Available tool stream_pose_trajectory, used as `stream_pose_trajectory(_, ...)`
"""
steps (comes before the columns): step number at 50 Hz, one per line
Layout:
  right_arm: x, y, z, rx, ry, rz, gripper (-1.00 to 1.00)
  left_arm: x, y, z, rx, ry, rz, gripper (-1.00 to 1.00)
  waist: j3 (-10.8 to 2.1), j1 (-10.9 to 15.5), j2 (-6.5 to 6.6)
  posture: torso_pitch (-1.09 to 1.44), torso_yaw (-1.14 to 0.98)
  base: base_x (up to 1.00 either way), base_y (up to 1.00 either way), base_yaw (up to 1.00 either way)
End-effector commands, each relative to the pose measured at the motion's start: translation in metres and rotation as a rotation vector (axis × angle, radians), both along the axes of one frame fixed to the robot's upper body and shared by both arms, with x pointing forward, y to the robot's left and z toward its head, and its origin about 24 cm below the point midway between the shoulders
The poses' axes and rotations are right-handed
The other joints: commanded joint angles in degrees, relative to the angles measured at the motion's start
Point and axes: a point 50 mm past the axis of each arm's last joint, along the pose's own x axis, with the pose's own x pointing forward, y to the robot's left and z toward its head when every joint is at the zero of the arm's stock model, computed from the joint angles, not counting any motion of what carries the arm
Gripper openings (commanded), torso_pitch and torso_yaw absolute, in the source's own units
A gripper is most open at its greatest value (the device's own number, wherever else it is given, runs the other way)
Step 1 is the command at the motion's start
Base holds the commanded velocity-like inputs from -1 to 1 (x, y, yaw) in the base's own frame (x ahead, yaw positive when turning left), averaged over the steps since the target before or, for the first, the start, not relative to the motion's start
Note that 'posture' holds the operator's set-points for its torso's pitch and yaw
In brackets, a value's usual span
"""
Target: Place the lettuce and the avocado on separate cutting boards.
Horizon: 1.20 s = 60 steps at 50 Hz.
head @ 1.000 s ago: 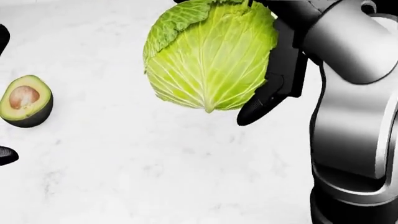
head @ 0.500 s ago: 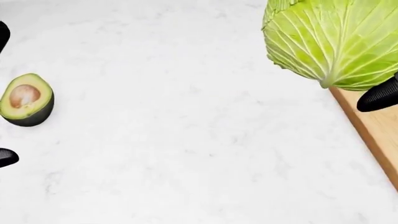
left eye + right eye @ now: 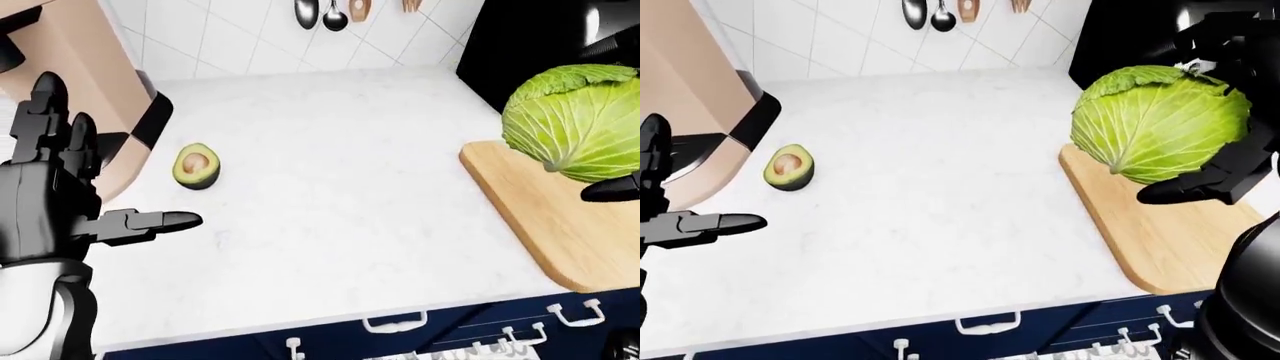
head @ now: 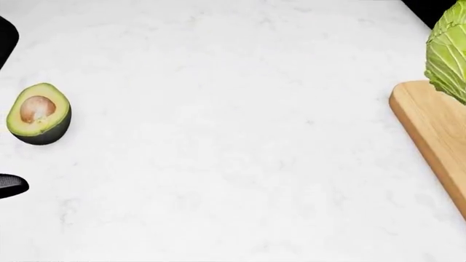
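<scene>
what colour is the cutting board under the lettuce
Light tan wood; the cutting board shows best in the right-eye view.

Bright, even, diffuse light fills all three renders, with no single source evident. The white marble counter (image 3: 330,150) is close to washed out in the head view (its veining barely reads). Shadows are faint: a soft dark rim under the avocado half (image 4: 39,113). Edges stay sharp; no blur or glare shows.
</scene>
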Motion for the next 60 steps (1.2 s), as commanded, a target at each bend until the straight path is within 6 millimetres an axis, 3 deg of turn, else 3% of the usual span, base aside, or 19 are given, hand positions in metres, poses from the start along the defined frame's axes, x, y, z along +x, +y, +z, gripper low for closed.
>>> stream_pose_trajectory(1, -0.01, -0.004, 0.014, -0.033, -0.087, -0.05, -1.0, -0.004, -0.002, 0.011, 0.036, -0.068, 0.003, 1.0, -1.28, 0.05, -0.37, 0.0, 0.0, 0.0, 0.0, 0.0)
stream_pose_trajectory(13, -0.014, -0.03, -0.005, -0.013, -0.059, -0.169, -1.0, -0.004, -0.003, 0.01, 0.036, -0.066, 0.003, 1.0, -1.33, 0.05, -0.88, 0.0, 0.0, 0.0, 0.0, 0.0)
stream_pose_trajectory(23, 0.01, -0.04, -0.023, 0.032, -0.068, -0.234, -1.0, -0.002, -0.002, 0.012, 0.038, -0.064, 0.001, 1.0, -1.58, -0.04, -0.76, 0.0, 0.0, 0.0, 0.0, 0.0)
stream_pose_trajectory(32, 0.01, -0.05, -0.045, 0.005, -0.034, -0.29, -1.0, -0.003, -0.001, 0.01, 0.039, -0.061, 0.004, 1.0, -1.75, 0.23, -0.8, 0.0, 0.0, 0.0, 0.0, 0.0)
stream_pose_trajectory(60, 0.003, -0.067, -0.06, -0.004, 0.009, -0.435, -1.0, -0.004, -0.001, 0.008, 0.05, -0.055, 0.011, 1.0, -1.79, 0.25, -0.99, 0.0, 0.0, 0.0, 0.0, 0.0)
